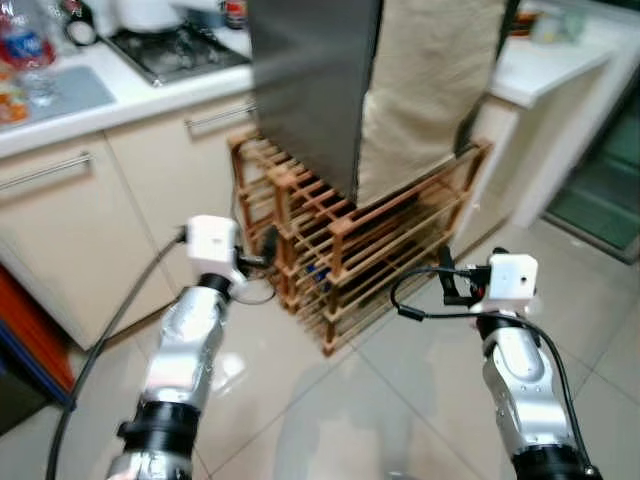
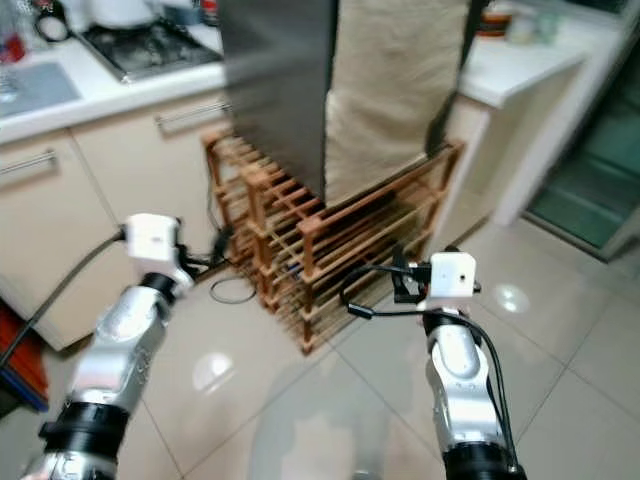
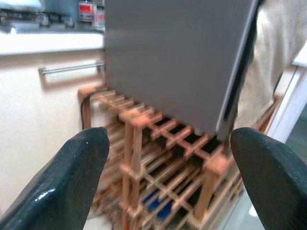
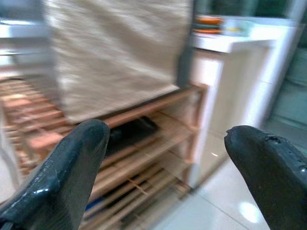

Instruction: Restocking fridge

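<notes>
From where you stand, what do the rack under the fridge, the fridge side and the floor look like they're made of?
The rack looks like unpainted wood: orange-brown slats and square posts. The fridge side looks like brushed metal, grey with a dull sheen, though it could be a coated panel. The floor looks like glossy pale tile, with grout lines and light reflections. The cloth on the fridge looks like coarse beige fabric.

Tiled floor (image 1: 400, 380), wooden slatted rack (image 1: 350, 250) standing on it, grey fridge (image 1: 310, 80) on top

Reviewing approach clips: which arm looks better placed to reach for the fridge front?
Probably the right. The right gripper faces the cloth-covered front of the fridge; the left gripper faces its grey side above the wooden rack. Both are open.
</notes>
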### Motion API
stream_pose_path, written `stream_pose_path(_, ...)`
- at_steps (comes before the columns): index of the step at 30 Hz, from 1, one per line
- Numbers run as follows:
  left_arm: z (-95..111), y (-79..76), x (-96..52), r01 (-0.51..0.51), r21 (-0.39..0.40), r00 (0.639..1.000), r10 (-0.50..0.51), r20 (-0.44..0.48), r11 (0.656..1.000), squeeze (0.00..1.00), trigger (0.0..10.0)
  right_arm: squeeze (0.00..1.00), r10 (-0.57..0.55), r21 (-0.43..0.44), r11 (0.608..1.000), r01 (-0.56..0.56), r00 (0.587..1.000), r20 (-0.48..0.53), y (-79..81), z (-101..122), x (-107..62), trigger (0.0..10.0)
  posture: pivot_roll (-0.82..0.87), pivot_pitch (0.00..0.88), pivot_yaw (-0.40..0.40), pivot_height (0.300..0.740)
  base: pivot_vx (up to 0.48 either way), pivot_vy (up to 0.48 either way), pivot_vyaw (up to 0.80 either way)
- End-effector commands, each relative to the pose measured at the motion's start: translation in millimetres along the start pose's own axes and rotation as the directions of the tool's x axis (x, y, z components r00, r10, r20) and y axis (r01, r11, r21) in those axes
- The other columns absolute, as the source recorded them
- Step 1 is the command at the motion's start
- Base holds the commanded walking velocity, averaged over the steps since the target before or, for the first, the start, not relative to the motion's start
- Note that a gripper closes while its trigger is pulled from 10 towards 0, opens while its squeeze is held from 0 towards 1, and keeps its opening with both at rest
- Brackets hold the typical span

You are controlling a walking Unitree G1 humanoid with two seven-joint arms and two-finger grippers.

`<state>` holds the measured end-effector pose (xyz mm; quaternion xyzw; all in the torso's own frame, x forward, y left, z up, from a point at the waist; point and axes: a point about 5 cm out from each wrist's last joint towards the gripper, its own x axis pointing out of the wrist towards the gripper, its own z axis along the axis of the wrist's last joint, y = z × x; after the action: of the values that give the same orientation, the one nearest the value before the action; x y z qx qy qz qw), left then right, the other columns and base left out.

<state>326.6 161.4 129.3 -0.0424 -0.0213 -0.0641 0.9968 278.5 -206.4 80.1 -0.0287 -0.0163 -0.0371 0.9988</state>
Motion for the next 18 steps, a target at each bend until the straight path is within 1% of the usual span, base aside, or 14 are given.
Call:
stream_pose_path(1,3.1,2.0,-0.9,-0.005,0.016,1.0,0.005,0.008,1.0,0.0,10.0,0.0,-0.004,0.03,1.0,0.003,1.0,0.011,1.6,2.5,1.9,10.0,-0.14,0.0,0.026,0.74,0.0,0.48,-0.7)
stream_pose_path(2,0.6,0.8,-0.1,0.0,0.061,1.0,0.001,-0.023,0.998,0.0,10.0,0.0,-0.003,0.037,0.999,0.002,1.0,0.008,3.7,1.0,1.1,10.0,-0.14,0.0,0.025,0.74,0.0,0.0,-0.69)
stream_pose_path(3,-0.1,0.5,0.1,-0.001,0.079,1.0,0.003,-0.031,0.997,0.0,10.0,0.0,-0.001,0.037,0.999,0.0,1.0,0.009,4.8,0.9,0.9,10.0,-0.14,0.0,0.025,0.74,0.0,0.0,-0.69)
stream_pose_path(6,3.2,-3.0,0.5,0.02,0.056,1.0,-0.02,-0.007,0.998,0.0,10.0,0.0,0.006,0.027,1.0,-0.007,1.0,0.015,7.4,0.8,1.0,10.0,-0.13,0.0,0.026,0.74,0.0,0.0,-0.7)
stream_pose_path(8,7.6,-6.0,0.7,0.033,0.027,0.999,-0.034,0.027,0.999,0.0,10.0,0.0,0.011,0.017,1.0,-0.012,1.0,0.021,9.5,0.2,0.5,10.0,-0.13,0.0,0.022,0.74,0.0,0.0,0.0)
stream_pose_path(9,12.1,-8.3,1.3,0.044,0.023,0.998,-0.045,0.05,0.999,0.0,10.0,0.0,0.019,0.011,1.0,-0.019,1.0,0.023,11.1,1.0,0.6,10.0,-0.12,0.0,0.017,0.74,0.48,0.0,0.0)
stream_pose_path(10,12.1,-8.3,1.3,0.044,0.023,0.998,-0.045,0.05,0.999,0.0,10.0,0.0,0.019,0.011,1.0,-0.019,1.0,0.023,11.1,1.0,0.6,10.0,-0.12,0.0,0.017,0.74,0.48,0.0,0.0)
stream_pose_path(12,20.4,-12.4,2.4,0.058,0.061,0.995,-0.062,0.082,0.996,0.0,10.0,0.0,0.045,-0.001,0.999,-0.045,0.998,0.036,14.0,4.8,1.0,10.0,-0.12,0.0,0.011,0.74,0.48,0.0,0.0)
stream_pose_path(15,31.5,-20.8,3.3,0.095,0.091,0.984,-0.107,0.144,0.991,0.0,10.0,0.0,0.09,-0.041,0.995,-0.088,0.994,0.054,19.2,7.6,1.4,10.0,-0.11,0.0,0.001,0.74,0.48,0.0,0.0)
stream_pose_path(17,32.8,-22.5,3.3,0.102,0.1,0.982,-0.116,0.15,0.99,0.0,10.0,0.0,0.093,-0.045,0.995,-0.09,0.994,0.056,19.4,7.9,1.6,10.0,-0.11,0.0,-0.003,0.74,0.48,0.0,0.0)
stream_pose_path(18,36.1,-25.1,3.6,0.107,0.1,0.978,-0.123,0.166,0.989,0.0,10.0,0.0,0.091,-0.039,0.995,-0.089,0.995,0.048,20.7,8.0,3.4,10.0,-0.1,0.0,-0.006,0.74,0.48,0.0,-0.61)
